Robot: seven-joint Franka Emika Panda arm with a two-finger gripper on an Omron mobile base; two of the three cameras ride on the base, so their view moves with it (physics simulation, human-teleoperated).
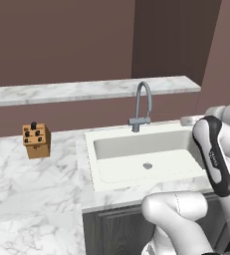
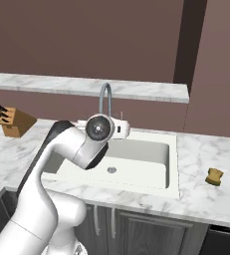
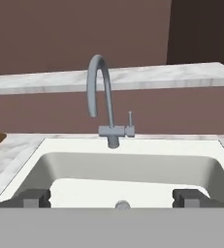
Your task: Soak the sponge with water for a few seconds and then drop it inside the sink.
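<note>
I've got the gripper (image 3: 111, 197) spread wide with nothing between its tips, hanging over the front of the sink (image 3: 133, 169) and looking straight at the tap (image 3: 104, 97). Sponge (image 2: 215, 176) sits on the marble table (image 2: 206, 199) to the right of the sink, well apart from the basin rim and from the arm. From the right base view it reads as a small squarish lump, yellowish-tan on the lit faces with a darker shaded bottom edge; too small to make out more texture. Sink is a white rectangular basin with rounded corners, wide flat rim, small round grey drain (image 1: 147, 166) on the floor. Tap is a grey gooseneck with a side lever (image 3: 130, 123), spout arching over the basin. Knife block (image 1: 36, 140) stands on the table far left of the sink, dark handles sticking out the top
</note>
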